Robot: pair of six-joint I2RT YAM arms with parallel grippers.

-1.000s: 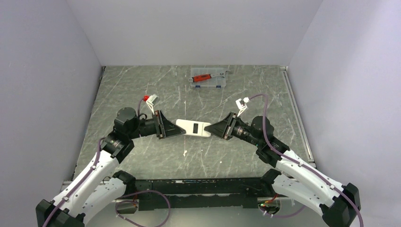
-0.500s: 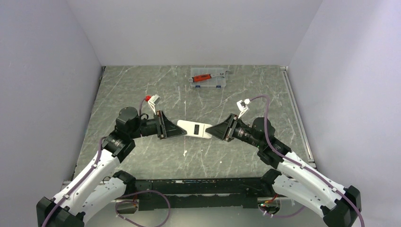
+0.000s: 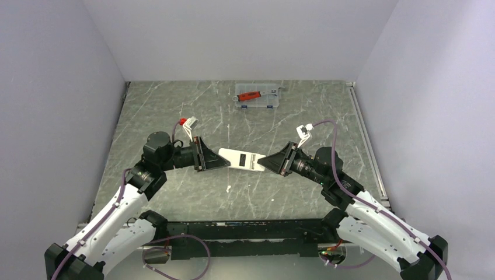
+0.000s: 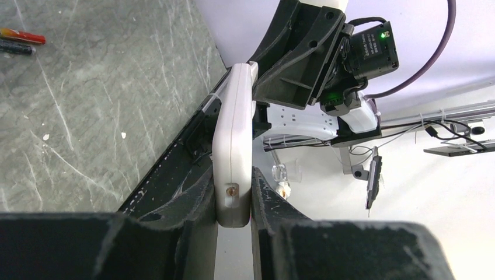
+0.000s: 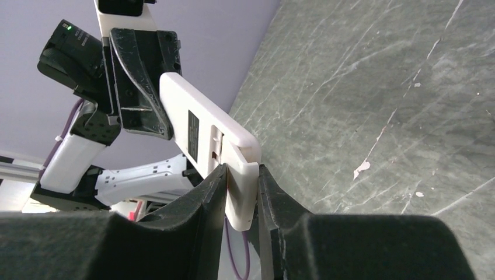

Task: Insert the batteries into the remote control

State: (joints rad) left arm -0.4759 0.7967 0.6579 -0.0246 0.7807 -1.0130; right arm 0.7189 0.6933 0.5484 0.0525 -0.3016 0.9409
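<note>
The remote control [image 3: 239,158], a white bar with its plain back and a dark rectangle facing up, hangs above the table between both arms. My left gripper [image 3: 215,158] is shut on its left end [image 4: 233,198]. At the other end my right gripper [image 3: 264,163] is shut on a thin white plate [image 5: 242,189] that steps out from the remote's back [image 5: 198,122]. Two thin cylinders, one red-orange [image 4: 23,37] and one dark [image 4: 14,49], the batteries, lie on the table in the left wrist view's far corner. I cannot make them out in the top view.
A clear plastic case [image 3: 257,96] holding a red-handled tool sits at the back centre. A white speck [image 3: 228,188] lies on the grey marbled table [image 3: 175,105]. Purple walls close in three sides, and a black rail [image 3: 245,224] runs along the near edge.
The remote and the left gripper stayed in place. The right arm swung its elbow outwards and lower, and its fingers loosened and closed again on the remote's end.
</note>
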